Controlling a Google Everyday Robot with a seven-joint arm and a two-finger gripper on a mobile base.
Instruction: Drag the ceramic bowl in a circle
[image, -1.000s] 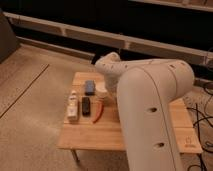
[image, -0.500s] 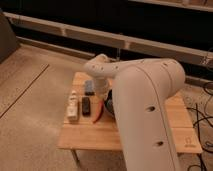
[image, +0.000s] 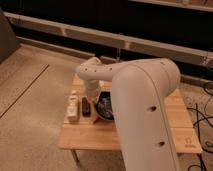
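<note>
Nearest, the view is filled by the robot's bulky white arm (image: 145, 115), by which the middle and right of the wooden surface (image: 95, 140) are largely covered. Beyond the bare front strip of that surface, two small things are found near its left edge: a pale oblong item (image: 73, 107) and, just beside it, a dark narrow one (image: 86, 107). Just right of these the ceramic bowl (image: 105, 109) is seen, black and glossy inside, resting on the surface left of centre, its right part hidden behind the arm. The pincer (image: 96, 99) is lowered at the bowl's left rim, between the bowl and the dark item. Its fingers are drawn together, though whether the rim is pinched between them or only pressed against cannot be told. Farther back, the arm's elbow is bent above the rear edge of the surface, and speckled floor (image: 30, 100) and a dark railed wall (image: 125, 25) are seen behind.

As to progress, the approach is judged to be done, since the pincer is down at the bowl. How much of the circle is already traced cannot be read from this moment. At the least, the bowl is left to be slid round over the surface and returned to its starting place, kept clear of the dark item close by.
</note>
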